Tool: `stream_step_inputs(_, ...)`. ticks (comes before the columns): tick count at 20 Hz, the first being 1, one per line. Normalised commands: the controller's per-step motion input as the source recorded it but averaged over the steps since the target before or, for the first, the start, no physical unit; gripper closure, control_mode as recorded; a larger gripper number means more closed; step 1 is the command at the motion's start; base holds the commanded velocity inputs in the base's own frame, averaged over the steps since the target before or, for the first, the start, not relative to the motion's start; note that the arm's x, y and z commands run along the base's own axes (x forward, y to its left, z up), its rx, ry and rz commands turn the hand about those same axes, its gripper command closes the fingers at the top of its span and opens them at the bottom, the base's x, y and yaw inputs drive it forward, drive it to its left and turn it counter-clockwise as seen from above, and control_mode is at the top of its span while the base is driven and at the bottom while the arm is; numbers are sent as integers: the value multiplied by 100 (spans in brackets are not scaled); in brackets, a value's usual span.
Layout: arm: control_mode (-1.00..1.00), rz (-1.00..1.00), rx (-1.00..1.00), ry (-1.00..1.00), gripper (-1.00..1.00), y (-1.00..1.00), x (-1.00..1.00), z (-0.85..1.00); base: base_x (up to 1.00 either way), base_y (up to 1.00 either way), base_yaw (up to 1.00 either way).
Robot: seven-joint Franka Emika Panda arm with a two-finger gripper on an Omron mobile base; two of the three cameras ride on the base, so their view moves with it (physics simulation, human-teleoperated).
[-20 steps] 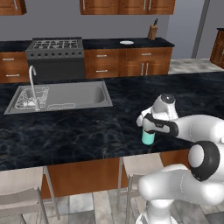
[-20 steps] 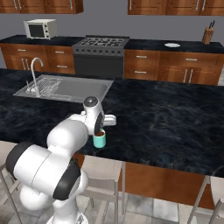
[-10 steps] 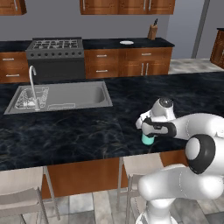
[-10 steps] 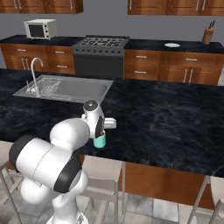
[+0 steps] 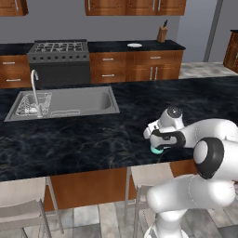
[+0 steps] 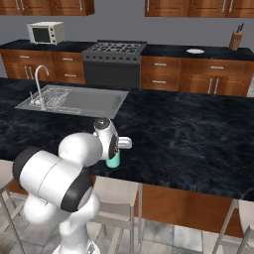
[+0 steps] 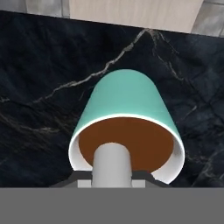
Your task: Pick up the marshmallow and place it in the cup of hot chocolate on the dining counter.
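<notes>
The teal cup of hot chocolate [image 7: 127, 100] stands near the front edge of the dining counter [image 7: 39, 87], its brown liquid showing at the rim. My gripper [image 7: 112, 178] hangs right over the cup's mouth, shut on the marshmallow [image 7: 112, 162], a small white cylinder that juts out over the liquid. In the left base view the hand covers most of the cup [image 5: 157, 149], with the gripper [image 5: 159, 142] just above it on the black marble counter [image 5: 83, 139]. From the right side the cup [image 6: 114, 160] shows under the gripper [image 6: 114, 149].
A steel sink [image 5: 65, 102] with a faucet [image 5: 34, 88] is set into the counter to the left. Stools [image 5: 148, 174] stand under the counter's front edge. Behind are a stove [image 6: 115, 48], a microwave [image 6: 45, 32], a white plate [image 5: 135, 45] and a knife block [image 5: 161, 33].
The hand has sunk a little toward the cup, hiding more of it in the base views. The cup has not moved.
</notes>
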Motion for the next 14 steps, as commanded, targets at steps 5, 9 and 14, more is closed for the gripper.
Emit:
stream_step_inputs(5,-100,-3,0,0,100,0,8,-12,0,0,0)
stream_step_inputs(9,-100,-4,0,0,-100,3,-15,-6,0,0,0)
stream_step_inputs(14,-100,-6,0,-5,-100,2,-43,0,0,0,0)
